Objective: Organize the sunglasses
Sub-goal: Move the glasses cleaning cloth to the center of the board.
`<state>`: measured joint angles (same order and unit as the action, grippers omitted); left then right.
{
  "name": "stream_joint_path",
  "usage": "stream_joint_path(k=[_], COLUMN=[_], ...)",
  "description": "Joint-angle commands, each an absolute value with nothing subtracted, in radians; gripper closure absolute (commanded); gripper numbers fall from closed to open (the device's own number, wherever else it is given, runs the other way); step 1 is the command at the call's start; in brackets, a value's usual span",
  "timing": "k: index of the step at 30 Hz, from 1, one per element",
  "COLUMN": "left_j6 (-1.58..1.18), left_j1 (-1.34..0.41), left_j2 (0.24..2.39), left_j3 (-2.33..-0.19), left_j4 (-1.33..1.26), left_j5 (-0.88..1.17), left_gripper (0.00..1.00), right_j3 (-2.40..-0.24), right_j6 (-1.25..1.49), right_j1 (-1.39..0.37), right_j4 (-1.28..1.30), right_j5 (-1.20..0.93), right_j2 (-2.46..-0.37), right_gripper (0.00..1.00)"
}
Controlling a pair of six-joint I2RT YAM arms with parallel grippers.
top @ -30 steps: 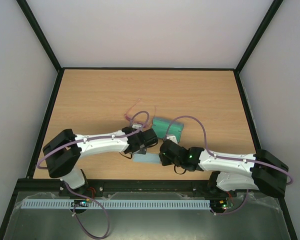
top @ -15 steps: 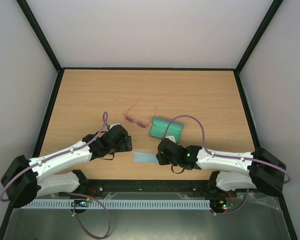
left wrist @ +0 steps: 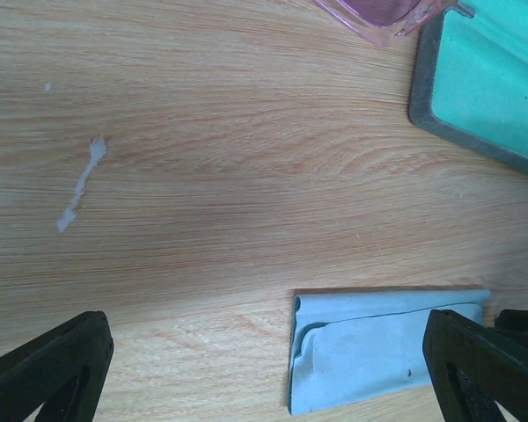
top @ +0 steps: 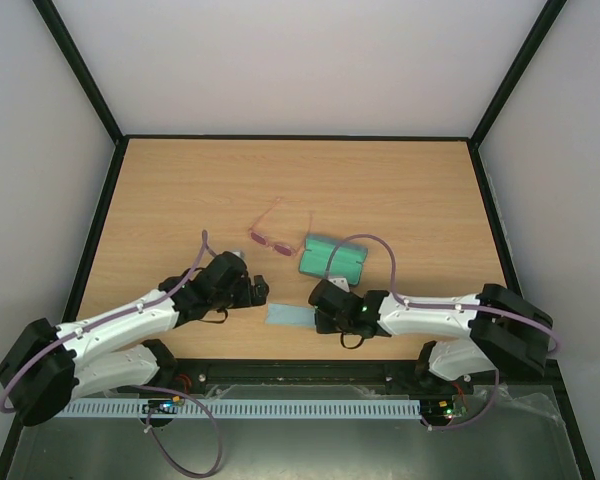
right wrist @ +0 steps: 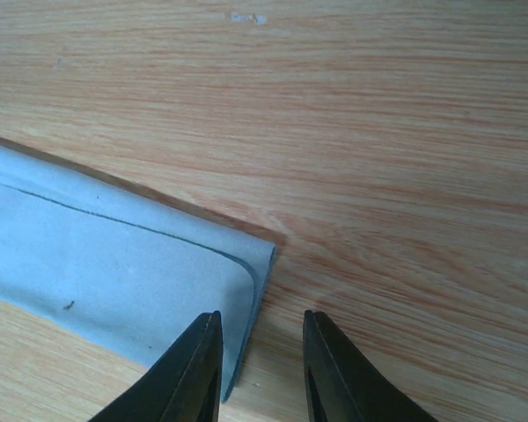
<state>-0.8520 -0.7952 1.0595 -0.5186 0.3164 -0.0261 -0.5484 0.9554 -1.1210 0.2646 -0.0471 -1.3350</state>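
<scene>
The pink plastic-framed sunglasses [top: 273, 238] lie unfolded on the wooden table, and their lens edge shows at the top of the left wrist view [left wrist: 383, 13]. An open case with teal lining [top: 332, 258] lies just right of them [left wrist: 488, 79]. A folded light blue cloth [top: 288, 315] lies near the front edge. My left gripper [top: 259, 290] is open wide and empty, just left of the cloth [left wrist: 378, 352]. My right gripper [top: 317, 308] is open and low over the cloth's right end [right wrist: 114, 264], one finger [right wrist: 189, 378] over the cloth and the other over bare wood.
The table [top: 180, 190] is walled by a black frame and grey panels. White specks [left wrist: 79, 185] lie on the wood left of the cloth. Both arms stretch across the near part of the table.
My left arm has pulled back from beside the sunglasses and case to the near left, then edged right toward the cloth. My right gripper has shifted left along the cloth.
</scene>
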Motion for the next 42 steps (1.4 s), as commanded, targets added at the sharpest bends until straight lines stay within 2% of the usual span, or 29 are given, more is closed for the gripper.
stream_joint_path(k=[1,13,27,42], left_j6=[-0.839,-0.841,-0.839,-0.841], left_j1=[-0.788,-0.788,-0.788,-0.788], left_j2=[1.078,1.095,1.120,1.111], left_j3=[-0.523,-0.517,-0.514,-0.500], left_j4=[0.292,0.276,0.257,0.255], left_j5=[-0.008,-0.002,0.009,0.014], left_gripper=[0.01,0.01,0.01,0.01], right_j3=[-0.591,-0.626,-0.592,-0.575], right_j6=[0.961,0.948,0.992,1.003], right_j1=[-1.130,-1.133,-1.180,-1.183], right_j4=[0.289,0.337,0.286,0.270], right_j5=[-0.004,0.046,0.023,0.057], right_j2=[-1.375,-1.441,-1.477,-1.497], right_gripper=[0.73,0.81,0.82,0.94])
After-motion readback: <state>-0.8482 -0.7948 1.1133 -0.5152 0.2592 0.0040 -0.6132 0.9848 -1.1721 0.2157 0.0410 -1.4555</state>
